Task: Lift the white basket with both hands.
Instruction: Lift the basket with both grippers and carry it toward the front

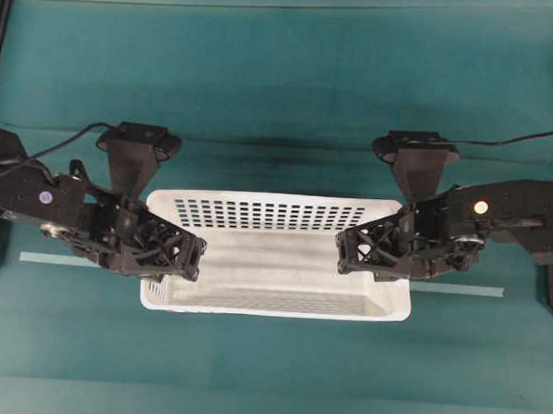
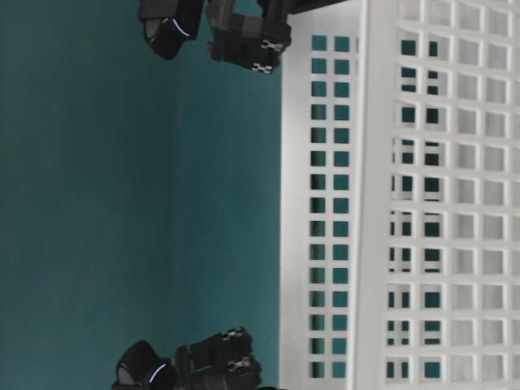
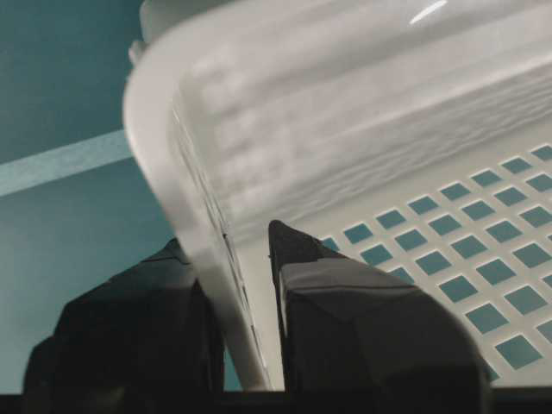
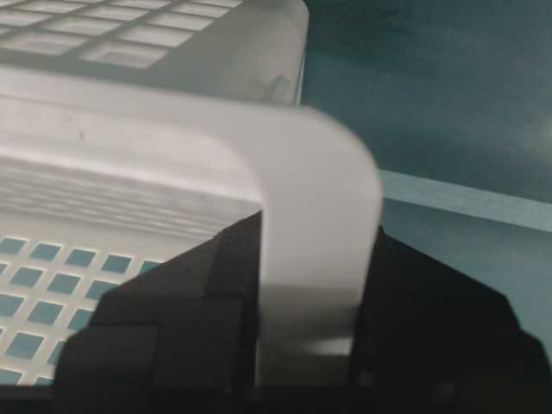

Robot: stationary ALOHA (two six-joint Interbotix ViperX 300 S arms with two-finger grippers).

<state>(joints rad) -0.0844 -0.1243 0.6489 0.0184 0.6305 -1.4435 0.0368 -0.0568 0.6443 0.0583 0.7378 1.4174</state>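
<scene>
The large rectangular white plastic basket [image 1: 279, 253], with a rolled rim and walls pierced by rows of small rectangular slots, sits in the middle of the teal-covered desk [image 1: 282, 96], its long sides running left to right in the overhead view. The black left gripper [image 1: 176, 257] reaches over the basket's left short end, and the left wrist view shows its fingers [image 3: 345, 328] straddling that wall, one inside the basket and one outside, pinching the rim between them. The black right gripper [image 1: 353, 251] does the same at the opposite short end; in the right wrist view its fingers [image 4: 172, 319] sit either side of the rolled rim, pressed against it. A pale strip of tape [image 1: 56, 258] lies flat on the desk surface, showing to the left of the basket and again to the right of it, passing behind or under the basket. Black cables [image 1: 512, 140] trail from each arm toward the edges of the desk. Nothing else stands near the basket, whose solid floor holds no contents. In the table-level view, which is turned sideways, the basket's slotted wall [image 2: 406, 203] fills much of the frame.
</scene>
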